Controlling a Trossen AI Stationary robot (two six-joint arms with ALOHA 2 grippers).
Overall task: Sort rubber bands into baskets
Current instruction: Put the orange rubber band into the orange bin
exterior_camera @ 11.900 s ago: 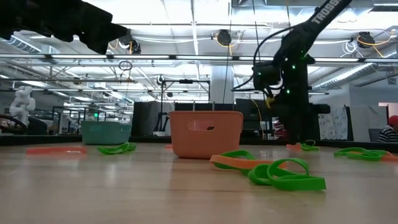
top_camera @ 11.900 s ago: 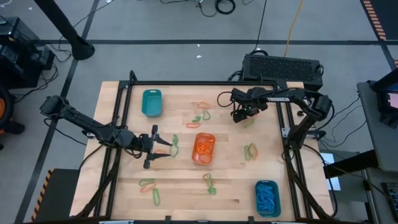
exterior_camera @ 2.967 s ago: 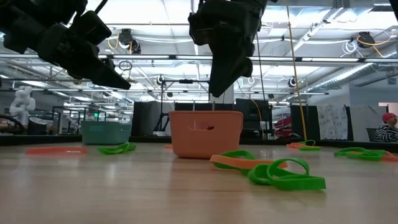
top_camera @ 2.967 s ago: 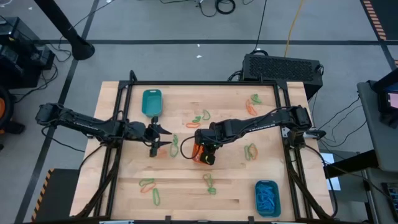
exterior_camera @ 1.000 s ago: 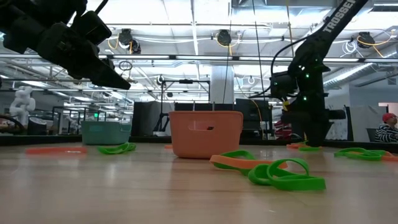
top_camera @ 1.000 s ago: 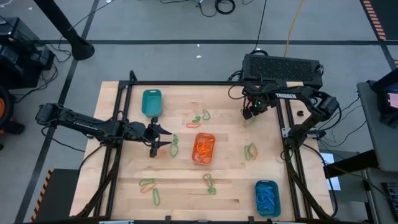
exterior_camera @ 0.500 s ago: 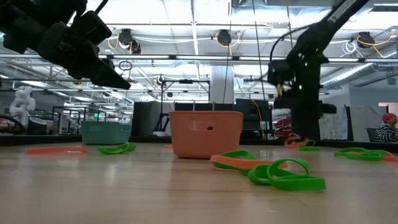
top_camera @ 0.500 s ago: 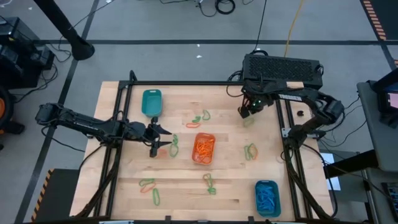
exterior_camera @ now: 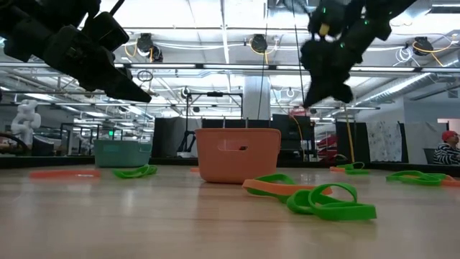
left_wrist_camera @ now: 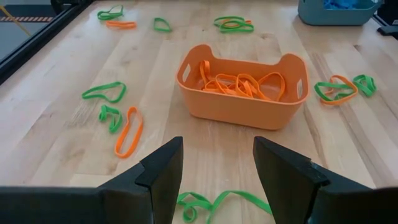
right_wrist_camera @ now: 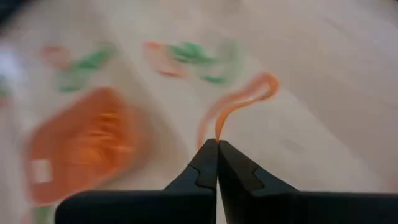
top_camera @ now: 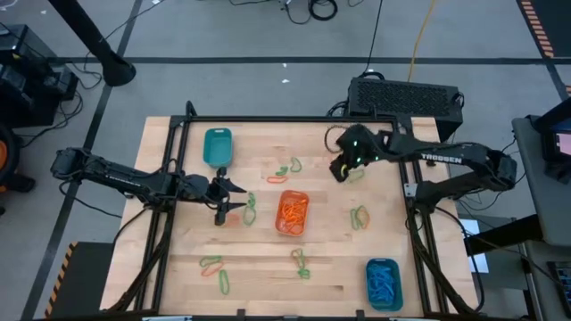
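Here's the light wooden desk, black-framed at its edges, and two dark arms over it. The left arm reaches in from the desk's left edge, and the left gripper hangs just left of the middle with its fingers spread wide and nothing between them; in its wrist view a green rubber band lies on the wood below the gap. The right arm comes in from the right edge toward the far side, and the right gripper is lifted off the wood, fingers pinched tight on a thin orange rubber band that trails from the tips in its wrist view. Baskets next: the orange rounded plastic basket sits mid-desk, full of orange loops. The teal plastic basket stands near the far left corner; what it holds I cannot tell. The second teal plastic basket, holding blue bands, is at the near right corner. Loose bands lie scattered: a green-and-orange cluster just beyond the orange basket, another cluster toward the right edge, green-and-orange loops by the near left, and a green tangle at the near middle.
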